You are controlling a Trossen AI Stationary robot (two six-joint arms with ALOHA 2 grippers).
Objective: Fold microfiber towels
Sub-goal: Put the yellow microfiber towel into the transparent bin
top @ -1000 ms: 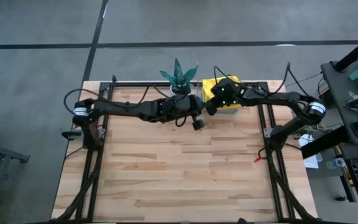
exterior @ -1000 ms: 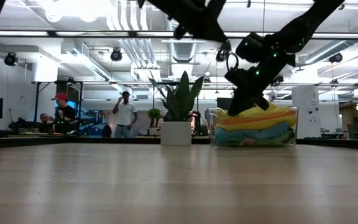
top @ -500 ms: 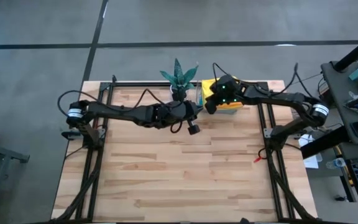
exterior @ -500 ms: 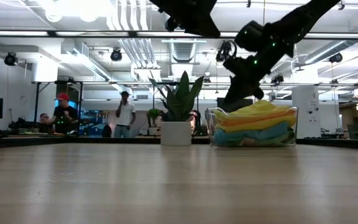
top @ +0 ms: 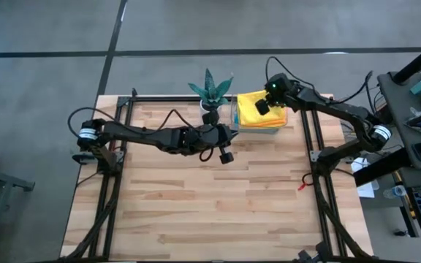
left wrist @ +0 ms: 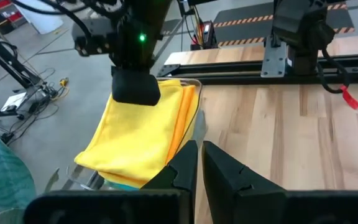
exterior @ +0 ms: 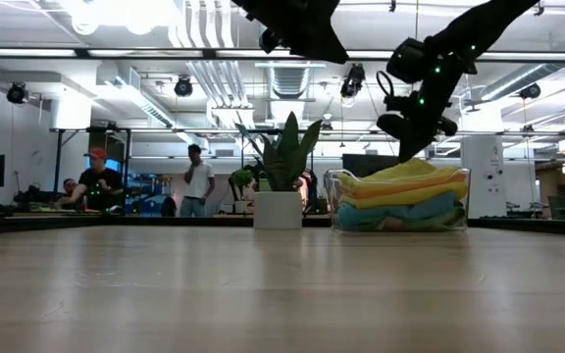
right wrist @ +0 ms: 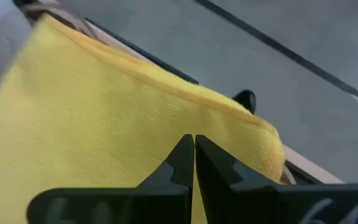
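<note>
The table (top: pixel 218 197) is a light butcher-block top of wooden planks, framed by dark rails along its sides. At its far edge stands a clear plastic tray (exterior: pixel 400 224) holding the stacked microfiber towels (exterior: pixel 400 196): yellow on top, then orange, yellow, blue and green. Just beside the tray stands a spiky green plant (exterior: pixel 282 157) in a white pot.

The right gripper (right wrist: pixel 188 152) hovers directly above the top yellow towel (top: pixel 251 109), its fingers nearly closed with only a thin slit between them and nothing held; the cloth fills the space beneath the fingertips. The left gripper (left wrist: pixel 197 163) hangs over bare wood just beside the tray's near edge, its fingers likewise almost together and empty, with the yellow towel and the tray just ahead of them.

Around the table lies a grey concrete floor (top: pixel 196 36) crossed by dark lines. Beyond the far edge, the low view opens onto a wide workshop with exposed ceiling ducts and lamps, where a person in a white shirt (exterior: pixel 199 179) stands and another person in a red cap (exterior: pixel 94 178) is at a desk.
</note>
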